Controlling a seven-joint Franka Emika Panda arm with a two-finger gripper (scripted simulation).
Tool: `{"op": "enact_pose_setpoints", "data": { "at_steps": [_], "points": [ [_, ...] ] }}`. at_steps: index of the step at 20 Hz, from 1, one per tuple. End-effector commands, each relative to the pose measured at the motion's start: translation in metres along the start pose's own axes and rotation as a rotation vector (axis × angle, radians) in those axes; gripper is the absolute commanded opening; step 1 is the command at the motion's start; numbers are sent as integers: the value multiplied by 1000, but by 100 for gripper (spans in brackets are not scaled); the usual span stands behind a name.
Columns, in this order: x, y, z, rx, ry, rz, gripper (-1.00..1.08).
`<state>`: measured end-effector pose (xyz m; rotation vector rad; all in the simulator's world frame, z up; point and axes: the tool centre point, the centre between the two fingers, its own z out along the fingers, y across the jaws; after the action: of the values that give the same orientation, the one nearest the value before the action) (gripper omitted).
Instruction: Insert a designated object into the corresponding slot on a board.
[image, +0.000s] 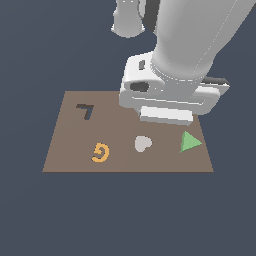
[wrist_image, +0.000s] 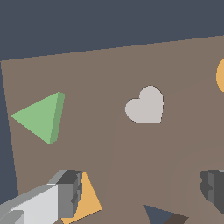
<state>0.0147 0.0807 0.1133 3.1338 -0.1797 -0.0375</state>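
Note:
The light-green triangle (image: 190, 142) lies flat on the brown board (image: 70, 150) near its edge at the exterior view's right. It also shows in the wrist view (wrist_image: 41, 117). My gripper (wrist_image: 140, 192) is open and empty, with its fingers (wrist_image: 65, 192) wide apart. It hovers over the far part of the board (wrist_image: 100, 74), apart from the triangle. The dark triangular slot (wrist_image: 159, 214) shows partly between the fingers, at the picture's edge. In the exterior view the gripper's body (image: 165, 116) hides the slot.
A grey heart (image: 142, 143) (wrist_image: 145, 106) lies between the triangle and an orange curled piece (image: 100, 152). An orange square (wrist_image: 87, 199) sits partly behind one finger. A dark "7" cutout (image: 85, 110) is at the exterior view's far left.

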Motion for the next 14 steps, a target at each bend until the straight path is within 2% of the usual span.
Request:
{"op": "enact_pose_setpoints", "data": {
  "at_steps": [1, 8, 14],
  "points": [
    [4, -20, 11, 1, 4, 30, 100],
    [20, -73, 38, 4, 14, 110, 100],
    [33, -102, 53, 5, 20, 155, 100]
  ]
}}
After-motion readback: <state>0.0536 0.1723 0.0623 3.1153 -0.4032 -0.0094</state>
